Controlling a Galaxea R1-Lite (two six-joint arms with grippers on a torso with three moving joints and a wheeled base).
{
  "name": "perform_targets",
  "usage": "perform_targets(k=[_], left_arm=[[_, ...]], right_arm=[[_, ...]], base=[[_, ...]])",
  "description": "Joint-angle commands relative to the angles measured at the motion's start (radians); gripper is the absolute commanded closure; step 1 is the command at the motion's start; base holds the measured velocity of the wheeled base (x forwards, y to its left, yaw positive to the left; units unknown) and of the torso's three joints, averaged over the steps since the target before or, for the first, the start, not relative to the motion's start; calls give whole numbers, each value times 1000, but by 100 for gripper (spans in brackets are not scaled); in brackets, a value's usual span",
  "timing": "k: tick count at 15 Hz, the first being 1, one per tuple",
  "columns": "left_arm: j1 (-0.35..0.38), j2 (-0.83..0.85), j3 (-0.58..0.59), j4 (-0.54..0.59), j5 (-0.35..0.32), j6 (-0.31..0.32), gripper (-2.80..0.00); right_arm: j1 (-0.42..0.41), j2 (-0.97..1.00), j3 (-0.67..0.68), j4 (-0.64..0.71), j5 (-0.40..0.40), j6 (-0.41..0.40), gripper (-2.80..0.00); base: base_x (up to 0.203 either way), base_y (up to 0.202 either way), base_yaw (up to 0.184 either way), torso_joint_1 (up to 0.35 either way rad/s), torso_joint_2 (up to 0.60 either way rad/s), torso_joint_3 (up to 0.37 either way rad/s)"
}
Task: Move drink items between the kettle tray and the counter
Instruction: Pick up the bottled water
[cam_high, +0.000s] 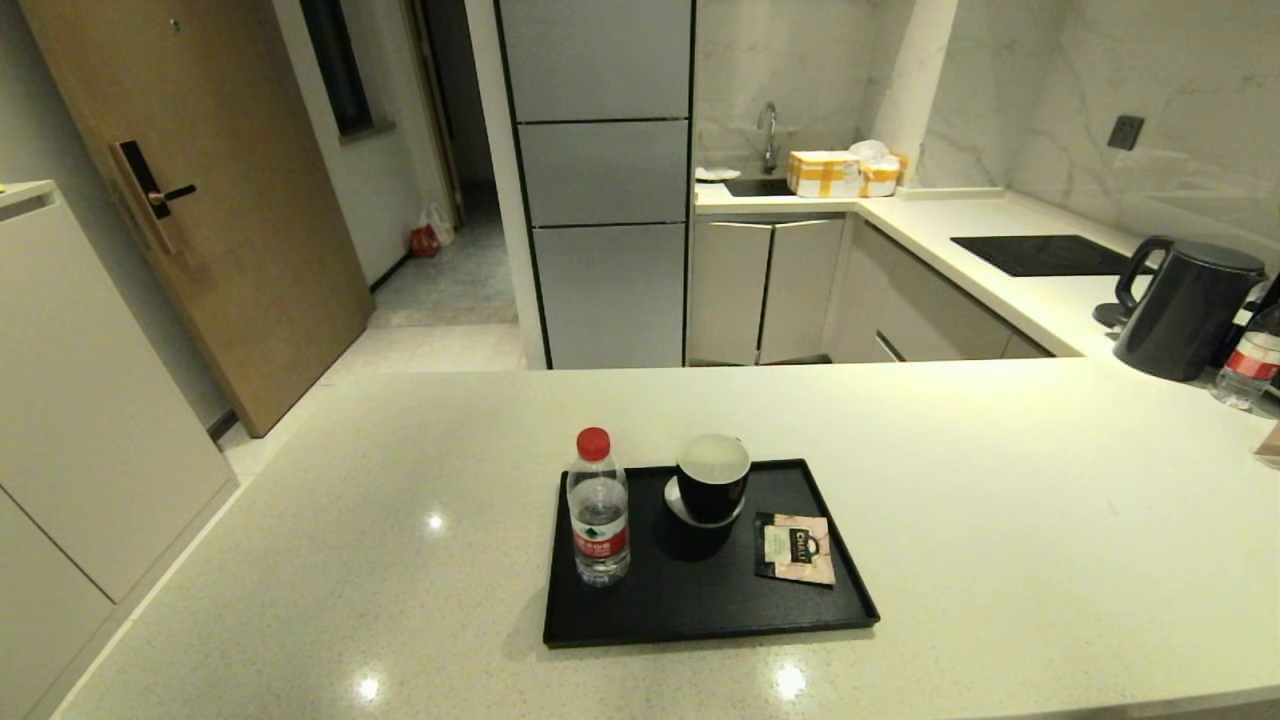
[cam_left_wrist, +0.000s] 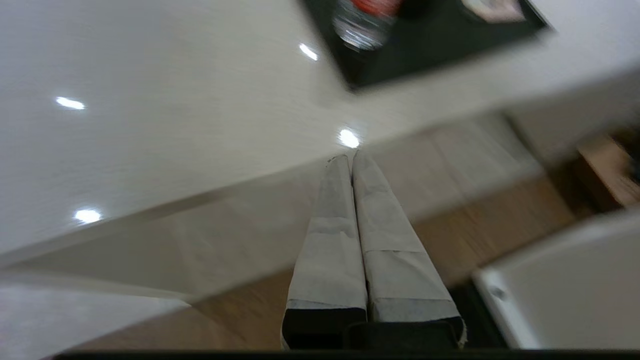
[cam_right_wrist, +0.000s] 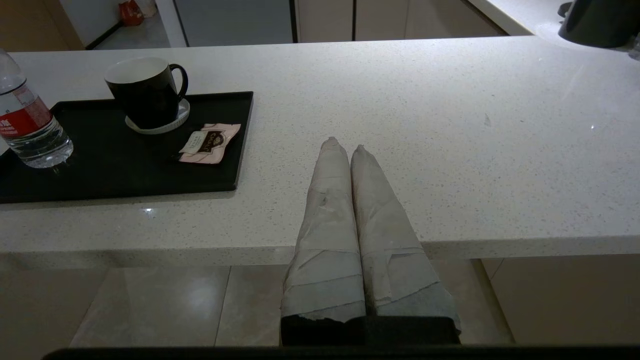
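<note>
The clear water bottle (cam_high: 598, 510) with red cap and label stands upright at the left end of the matte black tray (cam_high: 700, 615). The pink-and-black tea sachet (cam_high: 796, 548) lies flat at the tray's right side. The tray rests on the cream speckled counter (cam_high: 1000, 520). Neither arm shows in the head view. My right gripper (cam_right_wrist: 344, 146) is shut and empty at the counter's near edge, right of the tray (cam_right_wrist: 120, 175), bottle (cam_right_wrist: 27, 125) and sachet (cam_right_wrist: 207, 142). My left gripper (cam_left_wrist: 350, 157) is shut and empty above and just outside the counter's near edge, the tray (cam_left_wrist: 425, 50) beyond it.
A black cup (cam_high: 712, 476) with white inside sits on a coaster mid-tray. A dark grey kettle (cam_high: 1185, 308) and a second bottle (cam_high: 1248, 365) stand at the far right. A black hob panel (cam_high: 1045, 254) lies behind on the side counter.
</note>
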Motion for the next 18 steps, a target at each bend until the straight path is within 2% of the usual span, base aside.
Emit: perform_targets(k=[1,3,7,11,14,16,17,18], left_arm=[[-28,310,-15,-86,-78,8,0],[-36,526,3,-281,-119,15,0],[-64,869,91,-809,-159,26,0],[-84,1152,111,-1146,-159,107,0],[-118,1317,72,-1314,-158,142,0],[-132,1369,40,-1402,-157,150,0],[-132,1372,39,-1410,-160,149,0],[-134,1389,37,-1479,-164,147,0]], right_arm=[[0,0,2,0,0,0,0],[0,0,2,0,0,0,0],[0,0,2,0,0,0,0],[0,0,2,0,0,0,0],[0,0,2,0,0,0,0],[0,0,2,0,0,0,0],[0,0,2,0,0,0,0],[0,0,2,0,0,0,0]], base=[[0,0,0,0,0,0],[0,0,0,0,0,0],[0,0,0,0,0,0],[0,0,0,0,0,0],[0,0,0,0,0,0],[0,0,0,0,0,0],[0,0,0,0,0,0],[0,0,0,0,0,0]])
